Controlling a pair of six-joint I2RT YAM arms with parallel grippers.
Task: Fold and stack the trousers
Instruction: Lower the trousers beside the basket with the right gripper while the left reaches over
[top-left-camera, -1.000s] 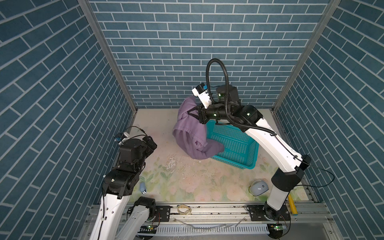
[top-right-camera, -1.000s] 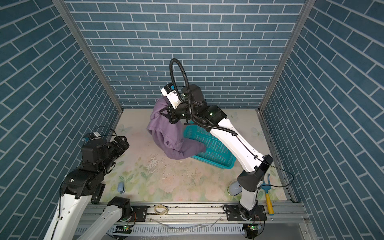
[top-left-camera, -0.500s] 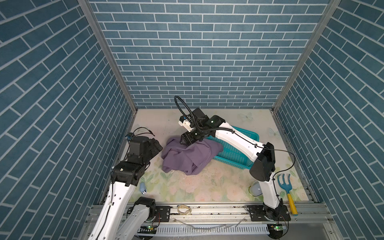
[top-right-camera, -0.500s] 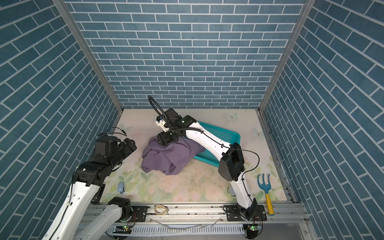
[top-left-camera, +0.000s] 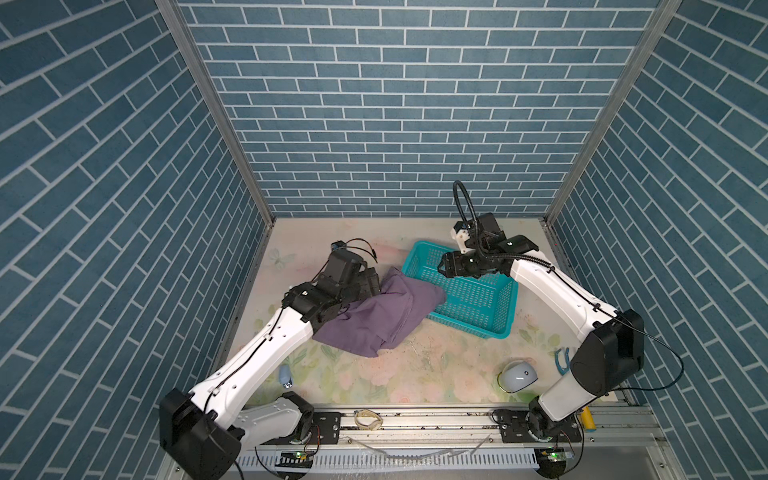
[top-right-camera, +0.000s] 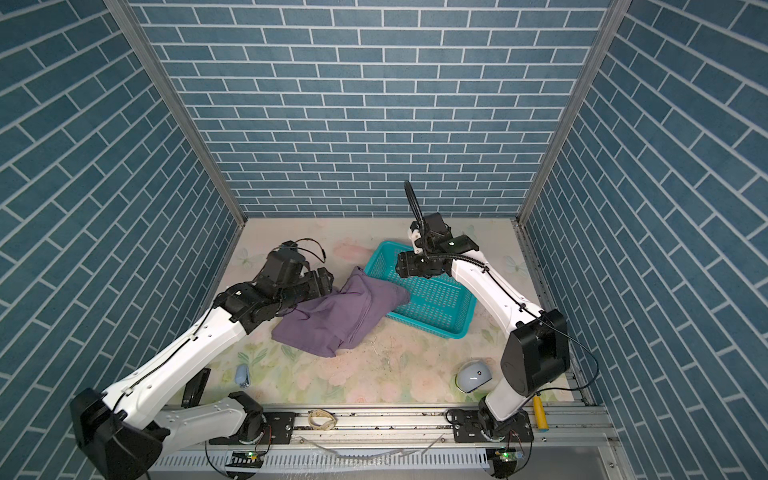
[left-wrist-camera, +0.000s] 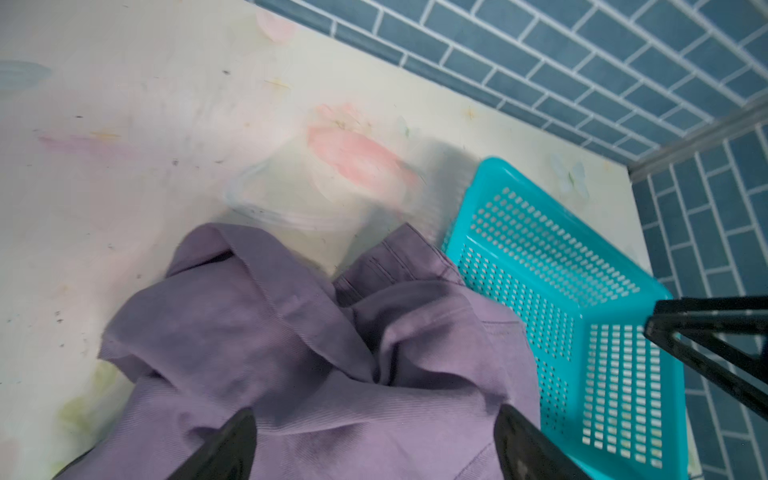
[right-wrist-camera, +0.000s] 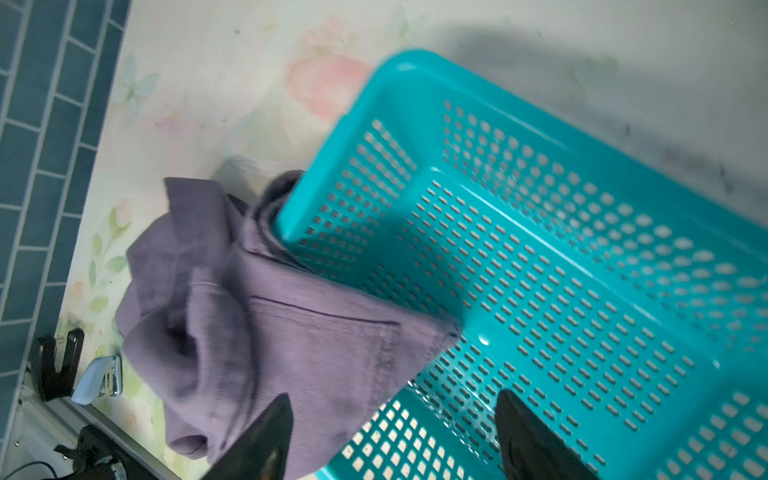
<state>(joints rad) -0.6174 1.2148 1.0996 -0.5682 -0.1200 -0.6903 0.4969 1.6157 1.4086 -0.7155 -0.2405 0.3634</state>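
The dusty-purple trousers (top-left-camera: 374, 316) lie crumpled on the floral table in both top views, with one corner draped over the rim of the teal basket (top-left-camera: 467, 326). My left gripper (top-left-camera: 370, 283) is open at the heap's far left edge. In the left wrist view its fingers (left-wrist-camera: 232, 444) straddle the trousers (left-wrist-camera: 291, 332) without closing on them. My right gripper (top-left-camera: 445, 266) hangs open over the basket's far left corner and holds nothing. In the right wrist view the right gripper (right-wrist-camera: 395, 436) is above the draped corner of the trousers (right-wrist-camera: 270, 332) and the basket's floor (right-wrist-camera: 582, 291).
A grey computer mouse (top-left-camera: 517, 376) lies at the front right. A teal garden fork (top-left-camera: 561, 361) shows partly behind the right arm. A small blue-white object (top-left-camera: 286, 375) lies at the front left. A rubber band (top-left-camera: 365, 417) rests on the front rail. Brick walls enclose three sides.
The right gripper swung the lifted trousers down to the left onto the table, opened, let them go and drew back over the basket. The left arm reached forward to the trousers.
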